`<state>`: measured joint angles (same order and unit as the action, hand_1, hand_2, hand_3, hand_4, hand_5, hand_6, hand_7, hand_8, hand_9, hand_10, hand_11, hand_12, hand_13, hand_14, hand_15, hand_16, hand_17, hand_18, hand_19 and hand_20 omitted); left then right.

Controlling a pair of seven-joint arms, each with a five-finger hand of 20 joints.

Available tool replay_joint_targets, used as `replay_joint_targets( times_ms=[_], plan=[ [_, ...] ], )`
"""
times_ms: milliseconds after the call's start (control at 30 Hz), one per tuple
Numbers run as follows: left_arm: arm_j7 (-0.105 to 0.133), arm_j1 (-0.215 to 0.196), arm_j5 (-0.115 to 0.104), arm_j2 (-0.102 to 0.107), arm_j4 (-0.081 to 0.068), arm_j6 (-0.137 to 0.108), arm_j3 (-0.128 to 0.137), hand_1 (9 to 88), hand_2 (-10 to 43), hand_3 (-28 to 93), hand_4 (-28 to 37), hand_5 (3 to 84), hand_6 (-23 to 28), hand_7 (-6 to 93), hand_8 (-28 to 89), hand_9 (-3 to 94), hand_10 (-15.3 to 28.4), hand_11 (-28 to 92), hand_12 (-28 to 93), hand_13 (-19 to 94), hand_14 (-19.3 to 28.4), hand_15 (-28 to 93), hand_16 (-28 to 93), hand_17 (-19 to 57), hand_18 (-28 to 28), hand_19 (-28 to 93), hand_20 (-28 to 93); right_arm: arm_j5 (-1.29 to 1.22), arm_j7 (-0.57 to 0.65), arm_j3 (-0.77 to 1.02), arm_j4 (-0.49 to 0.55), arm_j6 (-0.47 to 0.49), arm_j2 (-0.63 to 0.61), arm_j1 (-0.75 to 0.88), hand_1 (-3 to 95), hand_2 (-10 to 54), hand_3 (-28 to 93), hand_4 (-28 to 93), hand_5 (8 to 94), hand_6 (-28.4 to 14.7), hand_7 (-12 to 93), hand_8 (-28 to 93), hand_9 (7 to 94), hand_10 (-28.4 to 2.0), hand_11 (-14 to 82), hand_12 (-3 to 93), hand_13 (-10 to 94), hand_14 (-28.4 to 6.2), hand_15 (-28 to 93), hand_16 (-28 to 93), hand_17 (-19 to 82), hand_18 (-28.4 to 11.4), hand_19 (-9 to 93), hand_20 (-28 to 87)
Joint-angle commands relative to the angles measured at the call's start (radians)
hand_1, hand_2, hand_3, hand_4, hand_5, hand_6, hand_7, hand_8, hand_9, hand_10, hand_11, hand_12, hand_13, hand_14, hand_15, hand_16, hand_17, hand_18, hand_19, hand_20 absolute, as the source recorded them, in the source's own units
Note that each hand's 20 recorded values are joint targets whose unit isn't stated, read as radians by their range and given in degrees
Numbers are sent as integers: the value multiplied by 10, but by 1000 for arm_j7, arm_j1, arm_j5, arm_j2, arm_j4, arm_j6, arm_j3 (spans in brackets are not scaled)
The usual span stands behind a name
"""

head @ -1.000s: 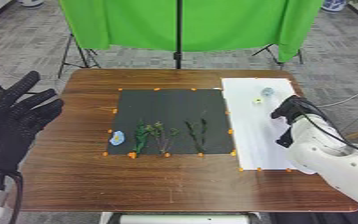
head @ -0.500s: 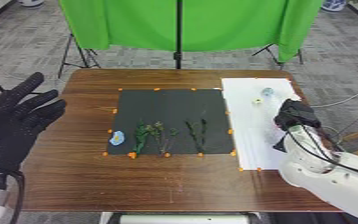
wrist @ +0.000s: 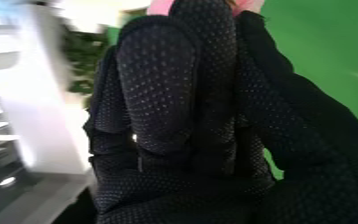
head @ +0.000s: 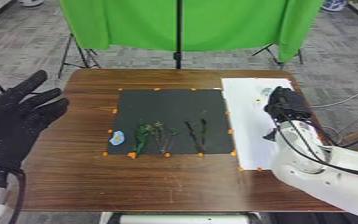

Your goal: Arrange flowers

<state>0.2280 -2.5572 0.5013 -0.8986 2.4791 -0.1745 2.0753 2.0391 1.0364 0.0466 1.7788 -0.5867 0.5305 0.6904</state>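
While the left hand (head: 11, 125) waits open above the table's (head: 149, 185) left edge, its fingers straight and spread, the right hand (head: 287, 104) is over the right part of the white sheet (head: 253, 145), towards that sheet's far right corner. In the right wrist view its fingers and thumb close together on something pink, most likely a pink flower (wrist: 159, 6), whose colour peeps out on both sides of the fingertips. A pale blue flower (head: 267, 91) and a small yellow flower (head: 258, 100) lie on the far part of the sheet, right beside that hand. On the black mat (head: 158, 107), a light blue flower (head: 117, 138) lies by the left edge near the near left corner; leafy green stems (head: 141, 137), thin sprigs (head: 161, 138) and dark stems (head: 203, 135) lie along its near half. The job looks to be in its early part, with the pink flower probably due to join the stems. The main risk is the grip: the fingers hide most of the bloom — press too hard and the petals could crush, hold too loosely and it could slip out. A low sweep leftward might also catch the small flowers beside the hand — light things, easily dragged off their places.
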Motion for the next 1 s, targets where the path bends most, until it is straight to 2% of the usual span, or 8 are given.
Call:
replay_joint_targets(
  times_ms=[33,200,300,500,667,767,833,1000],
  plan=[
    [1,-1,14,5,15,13,8,218,81,757,-275,297,69,166,-110,261,202,265,116,192,277,496,-88,-108,275,572,166,-92,-165,-80,4,-5,300,-234,573,-95,703,-283,844,13,238,34,937,-63,180,314,849,-24,560,222,325,-181,837,171],
    [14,31,18,45,12,27,-1,218,82,757,-275,297,69,166,-110,262,202,266,116,193,278,496,-88,-108,275,572,166,-171,-217,-116,-76,-3,474,-298,570,-95,705,-283,843,15,238,33,937,-62,180,313,848,-24,560,223,320,-178,835,172],
    [54,45,9,86,5,25,-5,218,81,757,-275,297,69,166,-110,262,202,266,116,193,278,496,-88,-108,275,573,167,-241,-232,-161,-122,-2,554,-347,568,-95,705,-283,842,17,239,32,937,-61,178,313,848,-22,561,222,316,-176,834,174],
    [97,96,9,133,-11,51,-21,216,80,759,-274,297,69,166,-110,263,202,268,116,194,278,499,-88,-107,277,576,170,-352,-219,-235,-179,-30,653,-408,567,-95,703,-283,839,20,242,30,937,-59,166,316,846,-24,565,219,309,-170,828,178],
    [76,138,17,147,-22,91,-25,217,80,757,-275,299,69,164,-110,265,203,266,115,196,278,497,-89,-105,277,576,171,-418,-209,-304,-192,-44,690,-466,568,-95,695,-283,832,25,244,25,937,-54,154,317,836,-22,578,216,298,-164,824,184],
    [83,141,13,160,-27,93,-26,218,80,756,-274,301,69,162,-109,268,203,264,116,199,277,493,-88,-103,278,576,172,-471,-222,-337,-214,-42,727,-496,568,-95,689,-283,826,32,246,17,937,-51,143,320,829,-19,592,214,292,-160,822,190],
    [70,164,15,166,-33,104,-38,217,79,756,-273,301,69,161,-108,269,203,263,117,200,278,492,-87,-102,278,576,173,-507,-218,-350,-215,-43,743,-508,568,-95,687,-283,820,38,248,11,936,-48,133,319,821,-18,603,211,286,-156,818,195],
    [64,194,15,177,-41,114,-64,218,79,756,-272,301,69,160,-107,270,203,263,118,201,278,492,-85,-102,279,577,174,-526,-210,-332,-205,-22,768,-475,564,-95,674,-283,817,53,240,-5,935,-40,110,300,806,-17,620,199,277,-151,809,208]
  ],
)
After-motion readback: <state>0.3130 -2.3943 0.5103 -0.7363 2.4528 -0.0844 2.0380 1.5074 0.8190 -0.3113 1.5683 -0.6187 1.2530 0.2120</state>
